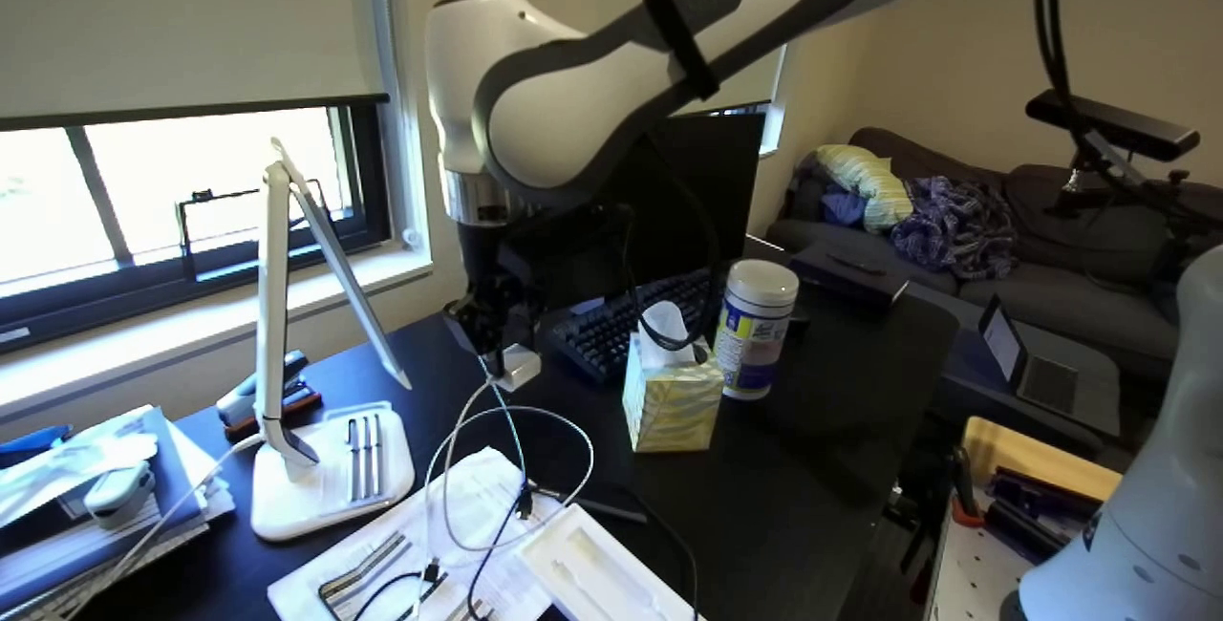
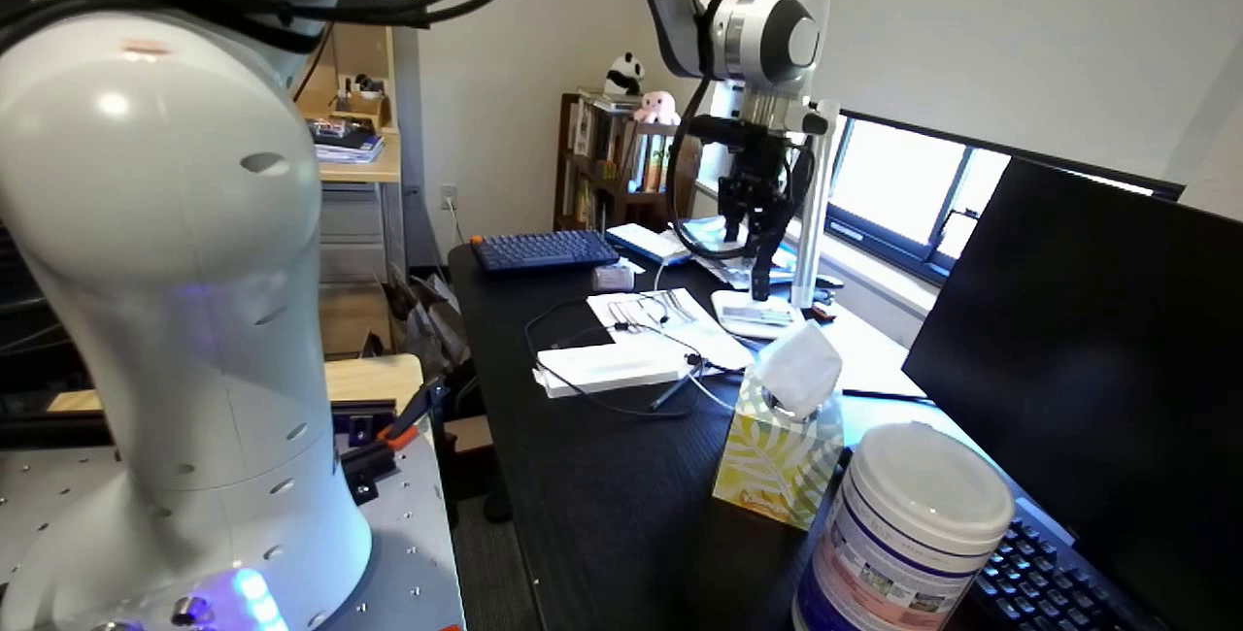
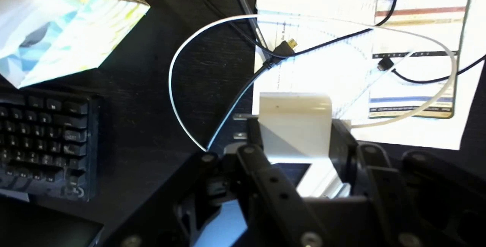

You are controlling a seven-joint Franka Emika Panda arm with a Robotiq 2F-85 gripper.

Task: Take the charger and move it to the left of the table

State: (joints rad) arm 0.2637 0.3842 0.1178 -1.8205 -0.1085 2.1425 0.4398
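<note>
The charger is a white block [image 1: 519,366] with a long thin white cord [image 1: 590,454]. My gripper [image 1: 497,353] is shut on the block, which fills the space between the fingers in the wrist view [image 3: 295,123]. Two metal prongs stick out past one finger. The cord hangs in loose loops toward the papers. The block appears held above the black table [image 1: 783,506]. In an exterior view my gripper [image 2: 750,257] shows near the lamp post, and I cannot make out the charger block there. The table [image 2: 592,476] runs across that view.
A tissue box [image 1: 672,401] and a wipes tub [image 1: 755,330] stand beside the keyboard [image 1: 611,334] and monitor. A white desk lamp [image 1: 277,392] stands near the window. Papers [image 1: 459,525], a white tray [image 1: 602,568] and black cables lie below. Another keyboard [image 2: 544,250] lies at the far end.
</note>
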